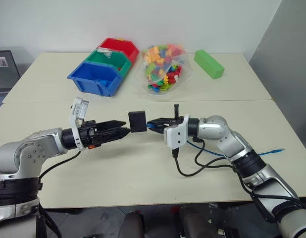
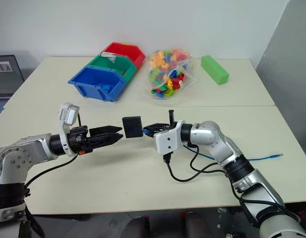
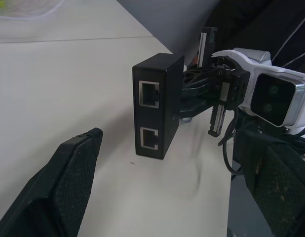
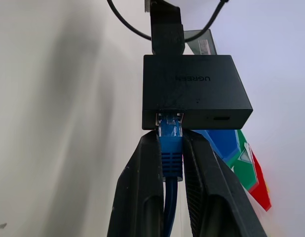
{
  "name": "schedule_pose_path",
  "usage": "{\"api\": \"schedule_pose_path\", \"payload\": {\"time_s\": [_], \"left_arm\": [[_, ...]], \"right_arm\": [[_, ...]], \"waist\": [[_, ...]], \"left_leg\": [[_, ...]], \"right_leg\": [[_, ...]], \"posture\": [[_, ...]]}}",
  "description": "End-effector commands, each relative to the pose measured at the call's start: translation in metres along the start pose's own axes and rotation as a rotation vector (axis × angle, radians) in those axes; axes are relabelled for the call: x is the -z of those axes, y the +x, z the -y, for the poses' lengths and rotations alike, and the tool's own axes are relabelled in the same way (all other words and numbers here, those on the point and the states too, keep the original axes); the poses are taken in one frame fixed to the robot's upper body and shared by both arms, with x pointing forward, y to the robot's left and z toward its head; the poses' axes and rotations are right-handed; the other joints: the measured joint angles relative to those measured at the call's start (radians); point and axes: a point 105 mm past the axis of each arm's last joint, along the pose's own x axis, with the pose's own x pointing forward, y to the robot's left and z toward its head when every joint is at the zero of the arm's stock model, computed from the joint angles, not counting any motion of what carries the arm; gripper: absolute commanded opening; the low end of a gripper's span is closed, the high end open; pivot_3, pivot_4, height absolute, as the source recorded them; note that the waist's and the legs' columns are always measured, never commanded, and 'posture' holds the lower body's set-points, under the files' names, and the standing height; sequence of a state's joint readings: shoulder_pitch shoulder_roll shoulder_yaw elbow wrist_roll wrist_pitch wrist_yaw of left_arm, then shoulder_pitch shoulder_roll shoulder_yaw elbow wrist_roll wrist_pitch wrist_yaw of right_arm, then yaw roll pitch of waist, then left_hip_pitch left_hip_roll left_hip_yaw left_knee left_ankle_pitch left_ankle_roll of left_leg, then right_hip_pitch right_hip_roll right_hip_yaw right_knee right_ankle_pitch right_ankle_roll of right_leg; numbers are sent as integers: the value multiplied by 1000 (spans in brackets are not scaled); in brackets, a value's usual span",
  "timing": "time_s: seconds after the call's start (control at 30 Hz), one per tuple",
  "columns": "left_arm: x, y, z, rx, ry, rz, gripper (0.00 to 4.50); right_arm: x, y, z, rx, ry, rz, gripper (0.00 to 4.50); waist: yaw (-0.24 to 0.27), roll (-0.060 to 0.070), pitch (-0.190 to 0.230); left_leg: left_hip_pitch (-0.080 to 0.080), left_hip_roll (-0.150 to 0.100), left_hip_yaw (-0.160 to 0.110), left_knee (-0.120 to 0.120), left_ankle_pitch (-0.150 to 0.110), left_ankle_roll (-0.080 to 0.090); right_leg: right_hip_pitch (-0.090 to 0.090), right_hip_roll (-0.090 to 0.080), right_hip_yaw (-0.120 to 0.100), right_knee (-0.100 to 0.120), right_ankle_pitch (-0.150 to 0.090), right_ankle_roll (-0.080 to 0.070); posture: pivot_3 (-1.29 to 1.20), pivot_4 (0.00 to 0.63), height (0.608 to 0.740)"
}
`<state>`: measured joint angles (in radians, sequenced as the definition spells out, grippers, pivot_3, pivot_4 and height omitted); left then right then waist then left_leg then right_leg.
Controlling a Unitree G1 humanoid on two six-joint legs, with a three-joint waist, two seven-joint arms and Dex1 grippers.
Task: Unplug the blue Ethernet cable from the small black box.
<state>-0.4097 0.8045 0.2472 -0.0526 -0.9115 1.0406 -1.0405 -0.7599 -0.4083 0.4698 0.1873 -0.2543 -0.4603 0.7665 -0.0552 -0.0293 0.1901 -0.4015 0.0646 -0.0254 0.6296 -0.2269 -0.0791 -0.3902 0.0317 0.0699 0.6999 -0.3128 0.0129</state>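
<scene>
Left gripper [image 1: 124, 132] hangs over the worktop [image 1: 143, 168] with fingers spread, just short of the small black box [image 1: 137, 121], which the right gripper [image 1: 151, 123] holds up in mid-air by clamping the plug of the blue Ethernet cable [image 4: 171, 148], still seated in its port. Beyond them, toward the far edge, sit a blue bin [image 1: 96, 79], a green bin [image 1: 111, 59], a red bin [image 1: 122, 47], a bag of coloured bricks [image 1: 163, 67] and a green block [image 1: 209, 64], none between the grippers; the cable trails under the right arm toward the right edge.

Silver-grey arms, black joints, 2 black-fingered grippers, white wrist cameras, black cables
</scene>
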Motion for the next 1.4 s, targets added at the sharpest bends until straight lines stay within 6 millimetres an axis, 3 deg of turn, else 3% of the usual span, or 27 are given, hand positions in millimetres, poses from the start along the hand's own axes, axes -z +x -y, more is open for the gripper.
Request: {"api": "schedule_pose_path", "payload": {"time_s": [0.03, 0.4, 0.6, 0.83, 0.9, 1.07, 1.2, 1.3, 1.4], "left_arm": [[-8, 3, 9, 57, 24, 17, 4333], [-8, 7, 10, 94, 22, 22, 2184], [-7, 11, 8, 98, 28, 21, 776], [-3, 12, 8, 102, 31, 3, 770], [-1, 12, 8, 101, 34, -5, 770], [3, 11, 9, 114, 50, -32, 770], [8, 9, 14, 154, 63, -72, 770], [9, 8, 16, 174, 74, -88, 770], [9, 8, 19, 198, 88, -93, 770]], "right_arm": [[-19, 0, 18, 47, -42, 63, 267], [-28, 1, 17, 53, -22, 90, 267], [-31, 2, 15, 44, -31, 96, 266], [-35, 1, 10, 13, -20, 109, 266], [-36, -1, 9, -1, -1, 114, 967], [-40, -14, 5, -76, 91, 119, 2108], [-43, -25, 6, -94, 274, 122, 2674], [-39, -34, 10, -71, 457, 109, 2674], [-33, -42, 15, -21, 748, 123, 2674]], "waist": [[0, 0, 0], [3, 0, 0], [4, 0, 0], [4, 0, 0], [4, 0, 0], [7, 0, 0], [8, 0, 0], [9, 0, 0], [9, 0, 0]], "left_leg": [[0, 0, 0, 0, 0, 0], [0, 0, 0, 0, 0, 0], [0, 0, 0, 0, 0, 0], [0, 0, 0, 0, 0, 0], [0, 0, 0, 0, 0, 0], [0, 0, 0, 0, 0, 0], [0, 0, -1, 0, 0, 0], [0, 0, -1, 0, 0, 0], [0, 0, -1, 0, 0, 0]], "right_leg": [[0, 0, 0, 0, 0, 0], [0, 0, 0, 0, 0, 0], [0, 0, 0, 0, 0, 0], [0, 0, 0, 0, 0, 0], [0, 0, 0, 0, 0, 0], [0, 0, 0, 0, 0, 0], [1, 0, -1, 0, 0, 0], [1, 0, -1, 0, 0, 0], [1, 0, -1, 0, 0, 0]], "posture": [[0, 150, 740], [0, 150, 740], [0, 150, 740], [0, 150, 740], [0, 150, 740], [0, 150, 740], [0, 150, 740], [0, 150, 740], [0, 150, 740]]}}
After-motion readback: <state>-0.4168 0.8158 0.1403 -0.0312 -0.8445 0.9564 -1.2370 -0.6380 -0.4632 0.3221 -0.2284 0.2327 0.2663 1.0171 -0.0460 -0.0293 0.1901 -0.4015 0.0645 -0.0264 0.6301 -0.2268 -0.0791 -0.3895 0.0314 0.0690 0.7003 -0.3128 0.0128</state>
